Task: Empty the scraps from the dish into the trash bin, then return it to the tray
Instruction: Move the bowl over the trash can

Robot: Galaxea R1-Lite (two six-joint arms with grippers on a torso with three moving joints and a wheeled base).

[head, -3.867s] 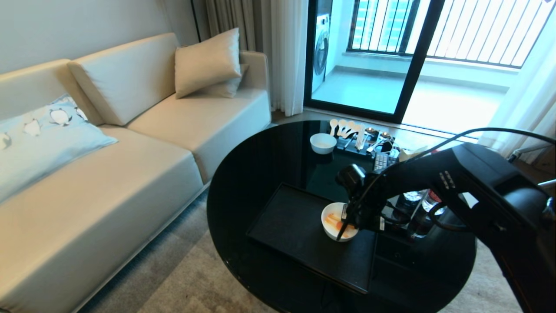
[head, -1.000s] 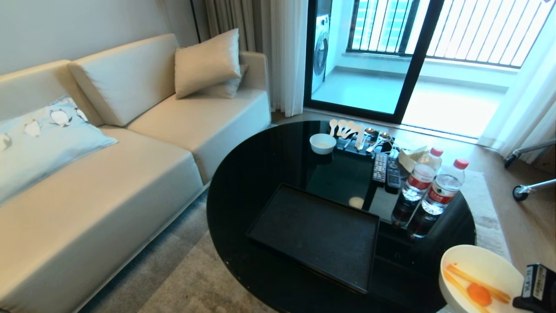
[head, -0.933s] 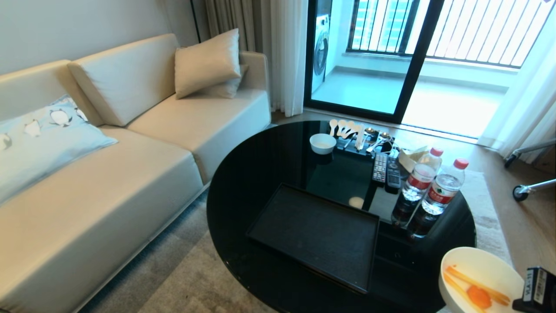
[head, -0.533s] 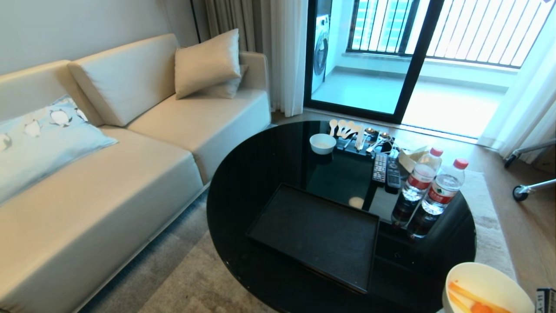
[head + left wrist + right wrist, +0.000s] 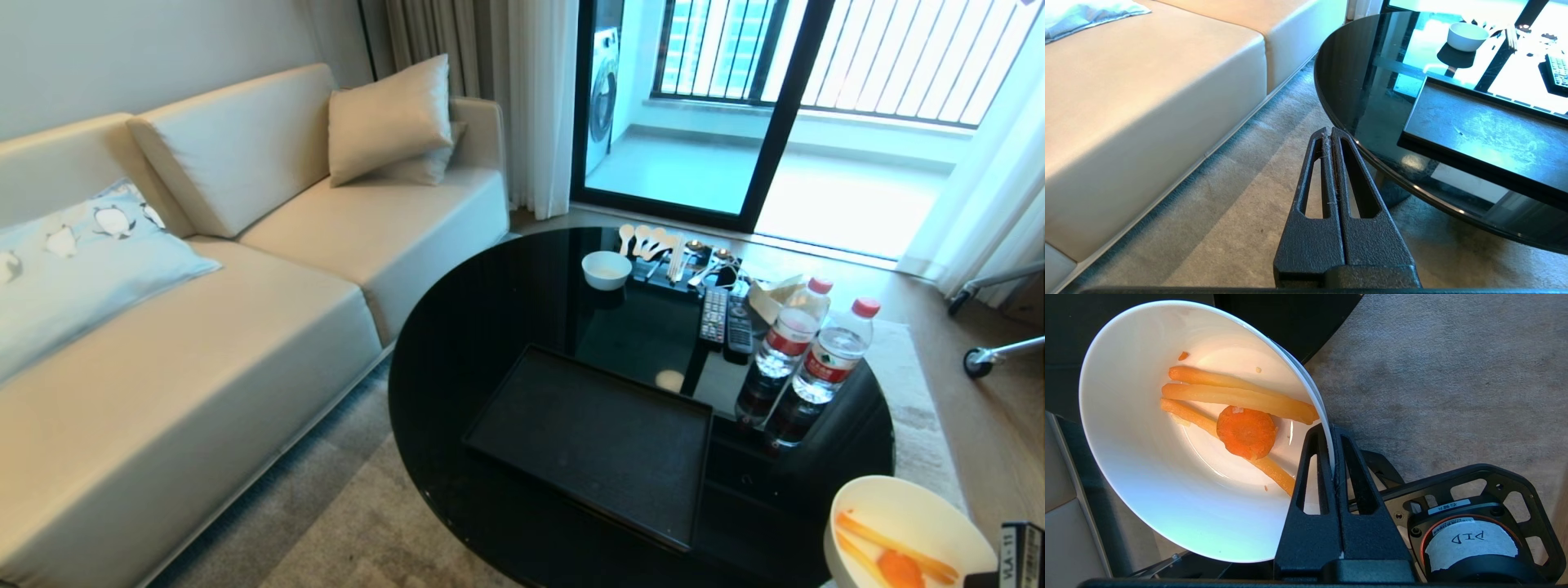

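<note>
The dish (image 5: 890,506), a white bowl, hangs at the near right past the table's edge, above the carpet. My right gripper (image 5: 1331,430) is shut on the dish's (image 5: 1147,457) rim, one finger inside and one outside. The scraps (image 5: 1245,430), orange strips and a round slice, lie in its bottom, and the scraps (image 5: 898,563) also show from the head. The black tray (image 5: 588,441) sits bare on the table. My left gripper (image 5: 1329,131) is shut and holds nothing, high over the carpet beside the table, with the tray (image 5: 1486,134) ahead of it. The trash bin is out of view.
The round black glass table (image 5: 473,327) carries a small white bowl (image 5: 606,269), spoons, two remotes (image 5: 725,317) and two water bottles (image 5: 816,359) at its far and right side. A cream sofa (image 5: 204,327) stands to the left. Part of my base (image 5: 1470,535) lies under the right gripper.
The dish stood on the tray with my right gripper at it; it now hangs off the table's near right. Over the last second it sank slightly, then rose a little.
</note>
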